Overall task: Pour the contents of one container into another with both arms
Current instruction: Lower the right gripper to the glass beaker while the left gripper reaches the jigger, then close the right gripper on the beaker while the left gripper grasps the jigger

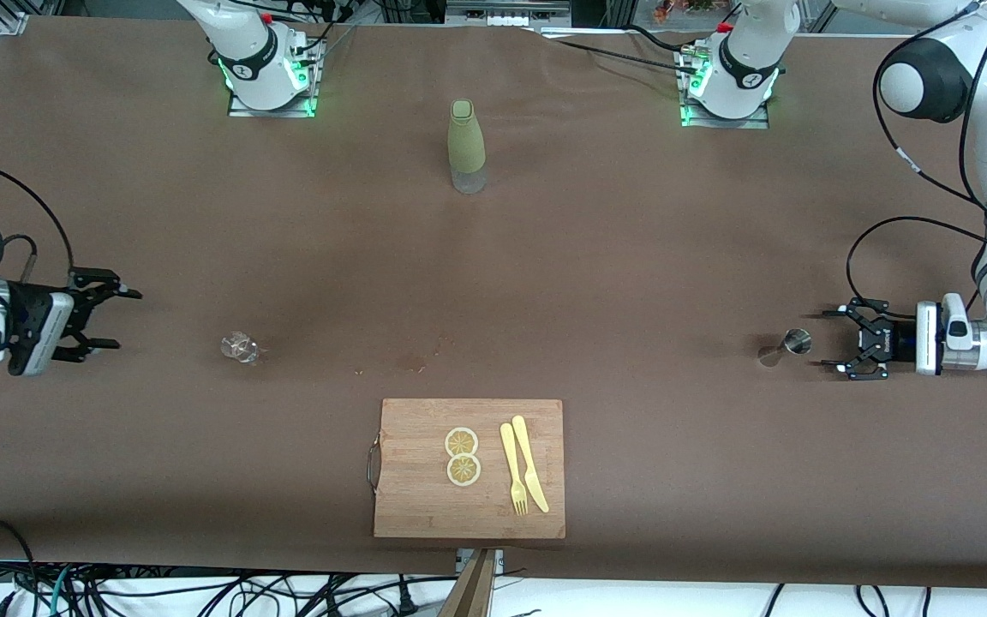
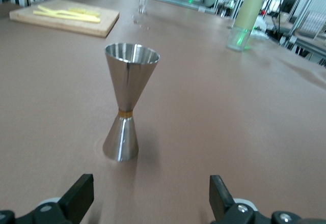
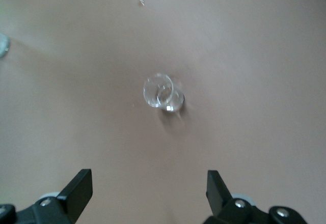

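The jigger (image 2: 127,102) looked light and stiff: polished steel, slick, with a small foot, so I judged it easy to tip. The best hold was at the narrow waist, by the gold band, which would keep it upright. It was an hourglass double cone with the open cup up, standing on the table (image 1: 631,257) toward the left arm's end, just beside the left gripper (image 1: 840,343). That gripper had its jaws spread wide, holding nothing, level with the jigger.

The small clear glass (image 1: 241,347) was my guess for the receiver. It looked light, fragile and slippery, and I couldn't tell whether it stood upright, so I'd have pinched it across the body gently. It sat toward the right arm's end, well apart from the right gripper (image 1: 104,319), whose jaws were also spread and empty.

A green-sleeved bottle (image 1: 466,146) stood between the arm bases. The cutting board (image 1: 425,506), nearest the front camera, held lemon slices (image 1: 463,456), a fork (image 1: 512,467) and a knife (image 1: 530,463).
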Available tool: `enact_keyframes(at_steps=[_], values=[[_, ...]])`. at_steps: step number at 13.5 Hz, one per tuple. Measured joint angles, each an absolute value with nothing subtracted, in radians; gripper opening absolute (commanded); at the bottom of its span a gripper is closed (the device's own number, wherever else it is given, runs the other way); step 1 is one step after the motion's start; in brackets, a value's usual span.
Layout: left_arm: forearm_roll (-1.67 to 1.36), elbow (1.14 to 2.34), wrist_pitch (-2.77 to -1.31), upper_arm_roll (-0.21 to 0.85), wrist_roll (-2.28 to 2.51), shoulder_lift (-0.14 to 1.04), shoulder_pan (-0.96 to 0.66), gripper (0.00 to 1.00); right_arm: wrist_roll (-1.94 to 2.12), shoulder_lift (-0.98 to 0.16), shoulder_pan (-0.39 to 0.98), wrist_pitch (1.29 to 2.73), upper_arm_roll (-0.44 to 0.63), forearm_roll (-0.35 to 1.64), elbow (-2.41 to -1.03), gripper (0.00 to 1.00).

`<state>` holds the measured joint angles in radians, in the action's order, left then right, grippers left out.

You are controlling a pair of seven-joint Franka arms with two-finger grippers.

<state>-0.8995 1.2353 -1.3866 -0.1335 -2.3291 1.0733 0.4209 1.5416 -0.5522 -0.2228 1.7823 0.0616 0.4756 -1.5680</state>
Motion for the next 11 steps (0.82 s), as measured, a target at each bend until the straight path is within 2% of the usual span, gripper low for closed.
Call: enact_keyframes(at_steps=[6,11], values=[[-1.027,1.235,-1.289,-0.136,-2.363,1.137,0.413,1.00,1.982,-0.685,-0.271,1.782,0.062,0.734,-1.571,1.00],[-1.094,1.230,-1.285,-0.136,-2.389,1.146,0.395,1.00,2.226,-0.798,-0.304,1.775,0.062,0.937,-1.572,1.00]])
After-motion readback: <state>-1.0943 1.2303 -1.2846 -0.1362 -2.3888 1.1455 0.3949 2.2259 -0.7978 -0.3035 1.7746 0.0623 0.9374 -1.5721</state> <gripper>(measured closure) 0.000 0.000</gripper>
